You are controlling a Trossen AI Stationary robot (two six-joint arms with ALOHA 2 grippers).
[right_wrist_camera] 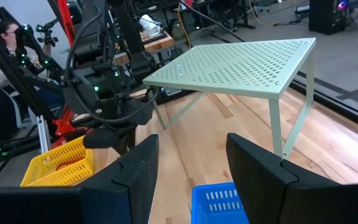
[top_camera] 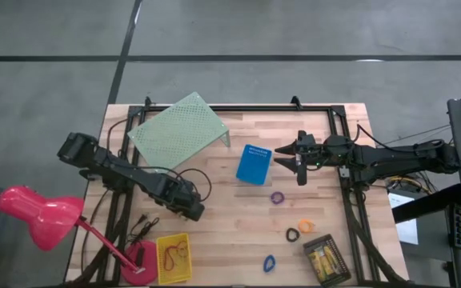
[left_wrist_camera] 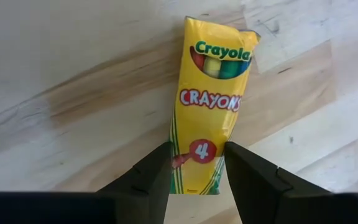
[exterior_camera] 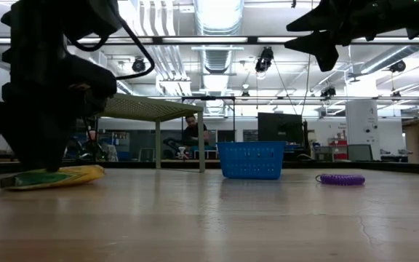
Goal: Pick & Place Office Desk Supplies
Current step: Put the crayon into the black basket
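A yellow Crayola crayon pack (left_wrist_camera: 211,99) lies flat on the wooden table; in the low view the crayon pack (exterior_camera: 64,176) shows below the left arm. My left gripper (left_wrist_camera: 197,150) points down over the pack's near end and is part open around it. My right gripper (top_camera: 298,166) hangs open and level above the table beside the blue bin (top_camera: 254,163), with nothing between its fingers. A purple ring (top_camera: 277,197), an orange ring (top_camera: 305,226), a black ring (top_camera: 292,235) and a blue ring (top_camera: 269,262) lie loose on the table. My left gripper has its two open fingers either side of the crayon pack, by the two long edges at the bottom end (left_wrist_camera: 194,171), by the printed "4". The fingers come from above, pointing down, and lie across the pack. The pack lies on the table.
A pale green perforated riser (top_camera: 178,128) stands at the far left. A yellow bin (top_camera: 173,258) holding red bands and a pink lamp (top_camera: 38,216) are at the near left. A black bin (top_camera: 326,258) with yellow pieces sits near right.
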